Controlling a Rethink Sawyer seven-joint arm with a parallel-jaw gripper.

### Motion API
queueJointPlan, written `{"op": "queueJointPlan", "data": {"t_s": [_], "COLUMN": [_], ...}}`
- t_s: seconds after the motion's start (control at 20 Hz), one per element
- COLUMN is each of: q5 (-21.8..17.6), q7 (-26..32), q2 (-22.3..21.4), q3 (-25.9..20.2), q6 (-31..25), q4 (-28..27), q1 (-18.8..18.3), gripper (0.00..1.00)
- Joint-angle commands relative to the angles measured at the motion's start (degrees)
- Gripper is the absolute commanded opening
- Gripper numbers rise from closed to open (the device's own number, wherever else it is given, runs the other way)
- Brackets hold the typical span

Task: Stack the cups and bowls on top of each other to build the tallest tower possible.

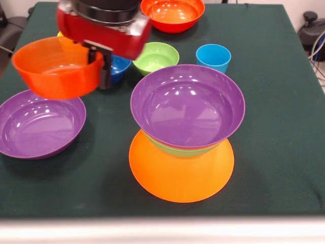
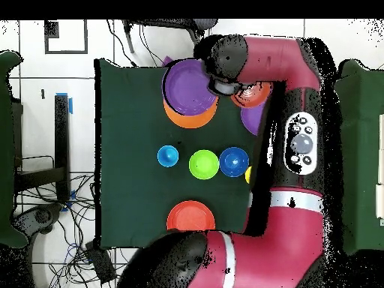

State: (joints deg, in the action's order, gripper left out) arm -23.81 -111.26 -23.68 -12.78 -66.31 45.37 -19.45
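Note:
My gripper [image 1: 99, 67] is shut on the right wall of a red-orange bowl [image 1: 56, 68] and holds it in the air at the left, above a purple bowl [image 1: 40, 124] that lies on the table. The tower stands at centre front: a flat orange disc [image 1: 180, 175], a green bowl [image 1: 177, 150] on it, and a purple bowl [image 1: 188, 104] on top. The held bowl is left of the tower and apart from it. A green bowl [image 1: 156, 57], a small dark blue bowl [image 1: 120, 67], a light blue cup [image 1: 213, 56] and a second red-orange bowl [image 1: 172, 12] stand behind. The yellow cup [image 2: 248, 175] is mostly hidden.
The dark green table top [image 1: 274, 127] has bare cloth to the right of the tower. Its front edge [image 1: 162, 216] runs close below the tower. In the overhead view the arm [image 2: 300, 142] lies along one side of the table.

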Motion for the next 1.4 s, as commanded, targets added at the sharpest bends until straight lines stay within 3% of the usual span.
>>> {"op": "queueJointPlan", "data": {"t_s": [0.05,0.8,1.4], "q5": [-1.4,2.3,6.6], "q7": [4.6,-8.4,-17.7], "q2": [4.7,4.8,3.1], "q3": [-3.2,1.9,7.3], "q6": [-11.4,-5.6,4.3], "q4": [-9.5,-3.3,7.9], "q1": [4.1,9.3,12.8], "gripper": [0.00,0.00,0.00]}}
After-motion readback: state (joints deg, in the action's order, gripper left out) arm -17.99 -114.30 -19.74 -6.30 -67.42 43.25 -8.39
